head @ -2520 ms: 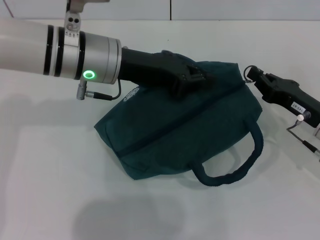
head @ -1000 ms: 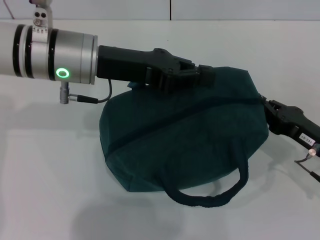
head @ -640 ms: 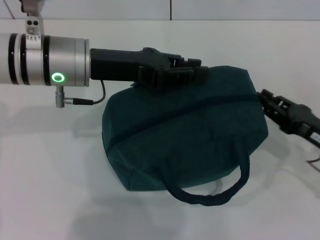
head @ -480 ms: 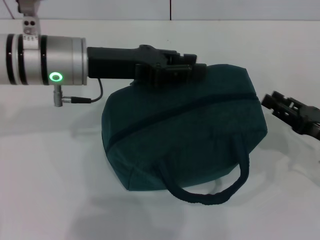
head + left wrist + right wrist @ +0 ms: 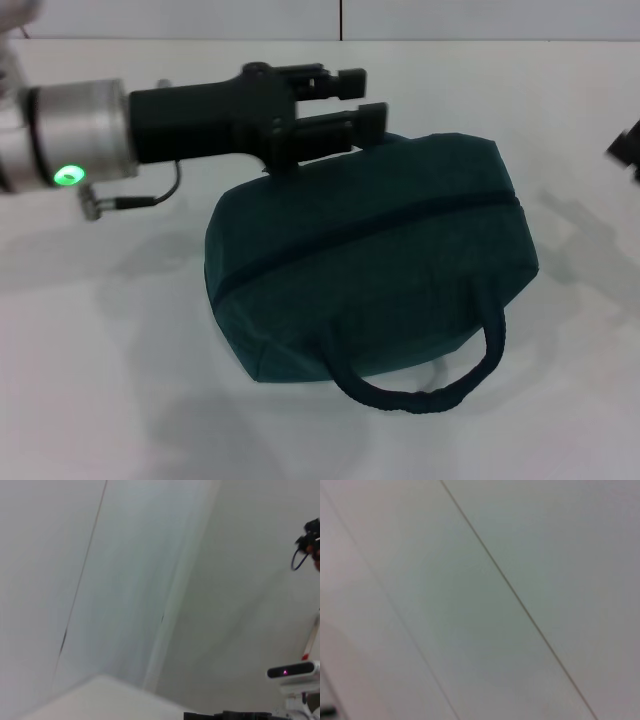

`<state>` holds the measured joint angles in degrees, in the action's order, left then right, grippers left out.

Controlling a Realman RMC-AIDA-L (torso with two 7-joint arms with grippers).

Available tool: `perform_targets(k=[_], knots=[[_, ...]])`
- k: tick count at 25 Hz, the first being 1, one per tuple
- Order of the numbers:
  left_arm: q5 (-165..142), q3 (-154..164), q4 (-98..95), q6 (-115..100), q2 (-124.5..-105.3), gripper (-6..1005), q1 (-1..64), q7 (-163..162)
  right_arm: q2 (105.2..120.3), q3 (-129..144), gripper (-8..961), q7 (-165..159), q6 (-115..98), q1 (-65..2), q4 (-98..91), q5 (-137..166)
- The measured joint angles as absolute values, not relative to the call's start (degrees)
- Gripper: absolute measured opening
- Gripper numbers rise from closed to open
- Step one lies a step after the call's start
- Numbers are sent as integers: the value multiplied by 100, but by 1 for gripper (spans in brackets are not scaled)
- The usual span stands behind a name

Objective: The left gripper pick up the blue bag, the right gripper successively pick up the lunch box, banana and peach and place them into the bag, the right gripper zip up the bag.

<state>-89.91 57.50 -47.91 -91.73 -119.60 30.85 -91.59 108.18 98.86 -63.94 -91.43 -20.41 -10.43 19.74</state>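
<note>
Both grippers have let go and the zipped bag sits alone on the table.

The left gripper (image 5: pixel 345 100), in the upper middle of the head view, now has its two fingers parted with nothing between them, lifted just clear of the top edge of the blue bag (image 5: pixel 370 275) it clamped a moment ago. The right gripper (image 5: pixel 628 150) has slid out to the right edge; only a dark sliver shows, so I cannot tell how its jaws stand. The bag rests at frame centre, its zip line closed, the near handle (image 5: pixel 420 385) drooping on the white table (image 5: pixel 100 400). To me the job looks finished.
</note>
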Motion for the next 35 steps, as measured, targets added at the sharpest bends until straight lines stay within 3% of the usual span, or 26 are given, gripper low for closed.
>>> perform_targets(k=[3,5,14,16,18,22,35], knots=[[-8690,5739,-4791,-9470,-11944,590,2779,-8666,10878,9613,785,-6028,-9934,-2064,-1123,1985],[-8666,5719,-4791,-9632,-11940,603,2595,-8515,10830,9594,825,-5870,-10429,-2158,-1300,2062],[-8041,5532,-4788,-10279,-11843,664,1639,-7643,10036,9560,849,-6912,-10573,-3191,-2074,3797],[-8028,5357,-4778,-10476,-11788,849,1535,-7643,9948,9559,850,-7086,-10568,-3367,-2081,4122],[-8032,5288,-4721,-10642,-11737,848,1464,-7663,9918,9553,851,-7295,-10475,-3526,-2095,4449],[-8049,5272,-4412,-10771,-11649,845,1375,-7585,10031,9531,854,-7496,-10071,-3644,-2260,4883],[-8145,5135,-4002,-10781,-11536,840,1308,-7237,10723,8260,856,-7940,-9774,-3422,-3497,7008]])
